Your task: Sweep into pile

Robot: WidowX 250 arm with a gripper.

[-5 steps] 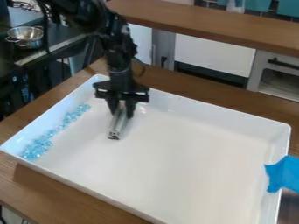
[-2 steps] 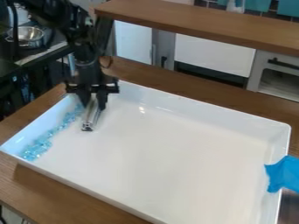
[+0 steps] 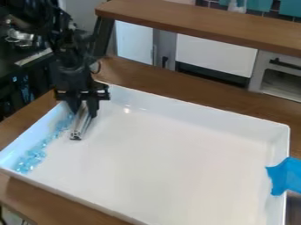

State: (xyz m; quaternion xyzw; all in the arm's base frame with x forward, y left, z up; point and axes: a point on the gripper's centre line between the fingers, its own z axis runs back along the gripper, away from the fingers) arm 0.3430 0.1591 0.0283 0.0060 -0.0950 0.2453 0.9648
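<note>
Metal bar (image 3: 81, 125), long axis pointing lower-left

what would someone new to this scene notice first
Probably the big white tray on the wooden table, with a strip of light blue pieces along its left side in the view. Next, the black gripper near the tray's upper left corner, holding a silvery metal bar beside those pieces. A bright blue patch over the tray's right edge also stands out.
</note>
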